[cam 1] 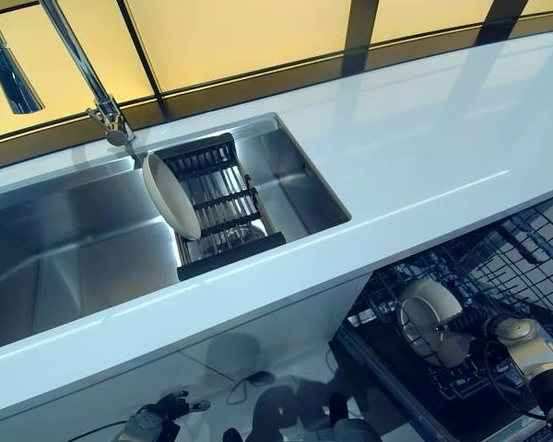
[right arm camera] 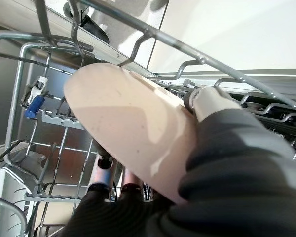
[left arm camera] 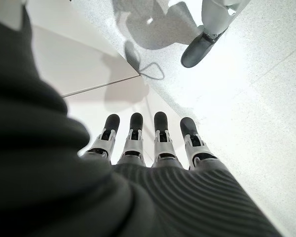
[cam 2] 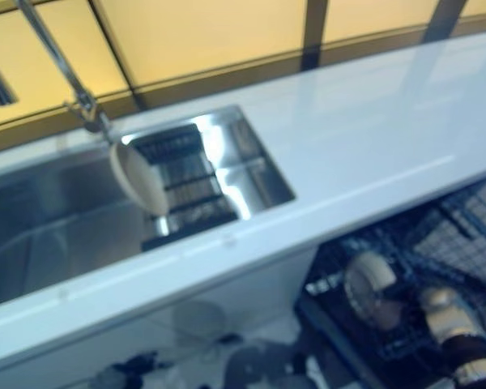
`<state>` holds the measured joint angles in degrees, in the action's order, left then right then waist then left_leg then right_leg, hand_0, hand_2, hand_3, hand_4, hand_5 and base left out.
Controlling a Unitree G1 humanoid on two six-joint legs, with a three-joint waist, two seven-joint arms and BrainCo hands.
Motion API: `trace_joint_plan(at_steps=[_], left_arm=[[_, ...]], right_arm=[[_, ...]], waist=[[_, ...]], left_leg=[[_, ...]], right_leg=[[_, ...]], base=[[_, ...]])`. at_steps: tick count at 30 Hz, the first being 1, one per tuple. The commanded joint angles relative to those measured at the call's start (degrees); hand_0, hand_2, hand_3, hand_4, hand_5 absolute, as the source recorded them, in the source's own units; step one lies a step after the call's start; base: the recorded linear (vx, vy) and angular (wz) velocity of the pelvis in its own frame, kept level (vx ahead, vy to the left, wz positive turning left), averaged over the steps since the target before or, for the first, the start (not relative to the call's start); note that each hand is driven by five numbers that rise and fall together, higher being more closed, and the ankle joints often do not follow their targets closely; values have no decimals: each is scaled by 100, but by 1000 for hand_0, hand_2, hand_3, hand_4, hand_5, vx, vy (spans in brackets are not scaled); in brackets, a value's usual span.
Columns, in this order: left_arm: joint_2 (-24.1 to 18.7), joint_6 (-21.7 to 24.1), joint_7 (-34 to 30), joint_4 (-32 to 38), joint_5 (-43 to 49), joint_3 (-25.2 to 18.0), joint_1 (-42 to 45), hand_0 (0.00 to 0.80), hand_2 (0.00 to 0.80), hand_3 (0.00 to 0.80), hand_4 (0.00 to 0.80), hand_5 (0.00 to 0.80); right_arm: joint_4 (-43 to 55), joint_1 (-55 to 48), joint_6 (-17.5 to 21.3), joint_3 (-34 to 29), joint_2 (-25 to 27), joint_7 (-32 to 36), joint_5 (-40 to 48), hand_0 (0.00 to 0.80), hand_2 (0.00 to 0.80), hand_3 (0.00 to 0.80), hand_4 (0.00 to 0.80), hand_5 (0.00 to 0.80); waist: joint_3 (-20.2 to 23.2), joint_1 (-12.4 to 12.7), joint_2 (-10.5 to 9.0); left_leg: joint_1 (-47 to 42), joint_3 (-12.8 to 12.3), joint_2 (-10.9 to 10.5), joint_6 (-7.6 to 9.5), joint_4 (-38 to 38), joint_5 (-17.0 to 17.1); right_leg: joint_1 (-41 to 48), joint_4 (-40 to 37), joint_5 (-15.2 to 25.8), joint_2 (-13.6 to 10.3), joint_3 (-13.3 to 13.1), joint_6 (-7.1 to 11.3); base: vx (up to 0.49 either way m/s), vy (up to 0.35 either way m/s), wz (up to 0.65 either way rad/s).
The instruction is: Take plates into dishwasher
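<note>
While the left robot hand [left arm camera: 153, 143] hangs low by the floor with fingers straight, the right robot hand [cam 1: 479, 324] pinches a plate [cam 1: 426, 315] down inside the dishwasher rack [cam 1: 535, 267]. Further back, past the white tabletop [cam 1: 424, 157], another plate [cam 1: 170, 195] leans upright on the sink's [cam 1: 74, 249] drying rack [cam 1: 223, 207].

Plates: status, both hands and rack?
Right hand shut on plate, inside dishwasher rack. Left hand open, idle, low by the floor. Second plate waits in sink drainer. Nothing blocking.
</note>
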<state>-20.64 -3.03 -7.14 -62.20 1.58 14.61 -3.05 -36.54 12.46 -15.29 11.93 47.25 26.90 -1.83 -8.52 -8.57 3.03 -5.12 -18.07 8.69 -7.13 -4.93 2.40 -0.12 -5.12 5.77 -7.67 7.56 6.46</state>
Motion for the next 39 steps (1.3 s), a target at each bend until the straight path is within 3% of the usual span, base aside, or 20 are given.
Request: trace_joint_plan(at_steps=[1, 11, 12, 13, 14, 27, 39], left_arm=[[-157, 109, -10, -82, 68, 63, -340, 0, 0, 0, 0, 0], [-155, 110, -34, -71, 103, 34, -313, 0, 0, 0, 0, 0], [-152, 120, -31, -79, 105, 31, -312, 0, 0, 0, 0, 0], [-148, 123, -28, -85, 105, 29, -312, 0, 0, 0, 0, 0], [-144, 118, -25, -86, 101, 28, -310, 0, 0, 0, 0, 0], [-193, 47, -17, -113, 217, -86, -306, 0, 0, 0, 0, 0], [-276, 28, 64, -215, 242, -268, -286, 0, 0, 0, 0, 0]], right_arm=[[-393, 648, 237, 260, -342, -1, -197, 800, 800, 800, 800, 800], [-321, 573, 207, 292, -375, 28, -271, 800, 800, 800, 800, 800], [-315, 569, 207, 287, -377, 7, -258, 678, 678, 678, 678, 678], [-302, 566, 237, 280, -377, -22, -263, 442, 442, 442, 442, 442], [-277, 556, 277, 268, -375, -42, -283, 0, 0, 0, 0, 0], [480, 240, -38, -1, -159, 88, -231, 0, 0, 0, 0, 0], [1339, -58, -486, -761, 704, 634, -70, 0, 0, 0, 0, 0]], waist=[[25, 147, -318], [16, 159, -329], [10, 158, -334], [8, 155, -339], [9, 152, -344], [-5, 36, -527], [20, -183, -826]], left_leg=[[-408, 210, -41, 222, -7, -541], [-399, 236, -36, 226, -7, -525], [-405, 233, -33, 226, -7, -523], [-411, 230, -31, 226, -7, -524], [-419, 226, -30, 227, -7, -527], [-460, 111, 5, 256, 10, -534], [-550, -84, 79, 277, 43, -568]], right_leg=[[-344, 140, 27, -236, -32, 379], [-328, 144, 18, -236, -56, 375], [-327, 146, 20, -236, -59, 376], [-326, 149, 21, -235, -62, 376], [-323, 152, 19, -235, -66, 377], [-347, 202, 26, -192, -175, 402], [-350, 247, 80, -93, -333, 433]], base=[[0, 0, 0], [0, 0, 0], [0, 0, 0], [0, 0, 0], [0, 0, 0], [0, 0, 0], [3, -1, 0]])
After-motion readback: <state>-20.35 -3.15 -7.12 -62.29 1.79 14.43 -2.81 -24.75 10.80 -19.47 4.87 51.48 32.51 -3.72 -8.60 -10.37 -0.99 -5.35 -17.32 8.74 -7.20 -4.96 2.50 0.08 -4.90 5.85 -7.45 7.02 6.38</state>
